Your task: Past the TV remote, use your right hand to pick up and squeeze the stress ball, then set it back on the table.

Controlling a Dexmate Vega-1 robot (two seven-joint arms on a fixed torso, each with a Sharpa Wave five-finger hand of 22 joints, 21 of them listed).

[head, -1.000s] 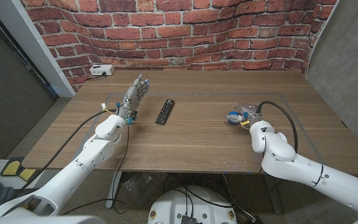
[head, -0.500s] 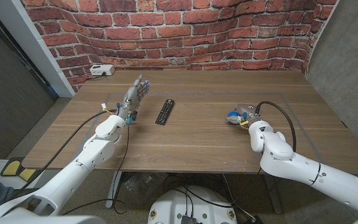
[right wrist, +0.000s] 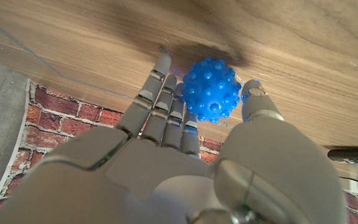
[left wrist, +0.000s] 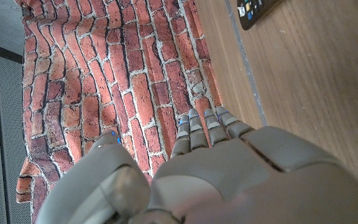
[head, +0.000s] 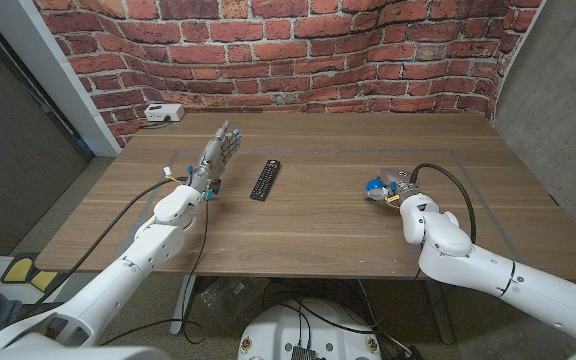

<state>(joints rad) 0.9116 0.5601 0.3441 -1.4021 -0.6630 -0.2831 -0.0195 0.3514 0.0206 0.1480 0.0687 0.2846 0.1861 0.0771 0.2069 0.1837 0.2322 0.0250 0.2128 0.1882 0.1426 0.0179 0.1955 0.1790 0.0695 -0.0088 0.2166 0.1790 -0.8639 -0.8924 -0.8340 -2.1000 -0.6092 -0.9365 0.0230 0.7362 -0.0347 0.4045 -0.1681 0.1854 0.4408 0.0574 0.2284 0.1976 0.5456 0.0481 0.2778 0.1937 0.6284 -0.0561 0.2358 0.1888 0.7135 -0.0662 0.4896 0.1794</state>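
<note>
My right robot hand (head: 390, 187) is at the ball (head: 376, 187) on the right half of the worktop (head: 298, 225), well apart from the remote (head: 264, 179), which lies near the middle. From the head the ball is mostly hidden by my hand, only a blue sliver showing at its left side. Right wrist view fills that in: blue knobbly ball (right wrist: 211, 89) sits between my fingers (right wrist: 160, 106) and thumb (right wrist: 261, 106), both just beside or touching it, ball against the worktop with its shadow under it. Can't tell if I have a real grip on it; fingers look cupped, not clenched. My left robot hand (head: 216, 152) stands on the left side of the worktop, fingers straight and apart, holding nothing. Left wrist view shows its palm side and the end of the remote (left wrist: 257, 9) with coloured buttons. White box (head: 164, 113) with a cable sits at the far left corner by the brick wall (head: 298, 55).
</note>
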